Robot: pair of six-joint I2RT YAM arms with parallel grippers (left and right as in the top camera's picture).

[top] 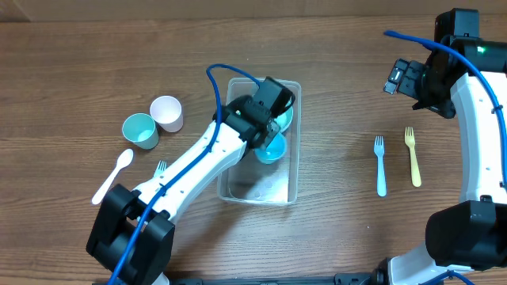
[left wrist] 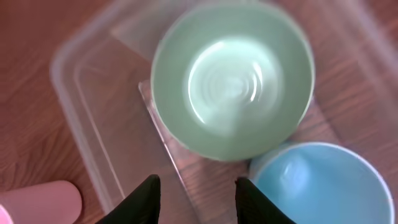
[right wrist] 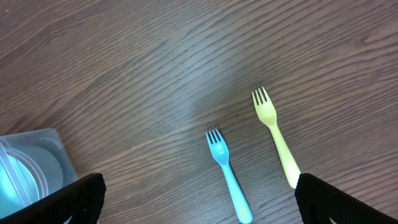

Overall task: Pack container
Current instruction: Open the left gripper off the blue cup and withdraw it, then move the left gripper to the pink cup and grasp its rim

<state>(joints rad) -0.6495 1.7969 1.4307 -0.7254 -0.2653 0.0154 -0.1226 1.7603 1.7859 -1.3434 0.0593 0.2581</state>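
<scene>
The container point(top: 290, 188) holds a bowl and a cup; two cups point(top: 140, 131) point(top: 166, 113) stand nearby.

Blurred green bowl point(left wrist: 231, 81), pink cup point(left wrist: 38, 200) cut off, container point(left wrist: 74, 87) corners cropped

I seem to be driving a robotics lab bench: a bare wood-grain tabletop point(top: 79, 47), a blue cable point(top: 420, 41) looping off the white arm point(top: 483, 119) at upper right, and pastel plasticware (blue fork point(top: 380, 166), teal cup point(top: 140, 130), clear container point(top: 277, 188)) laid out.
</scene>
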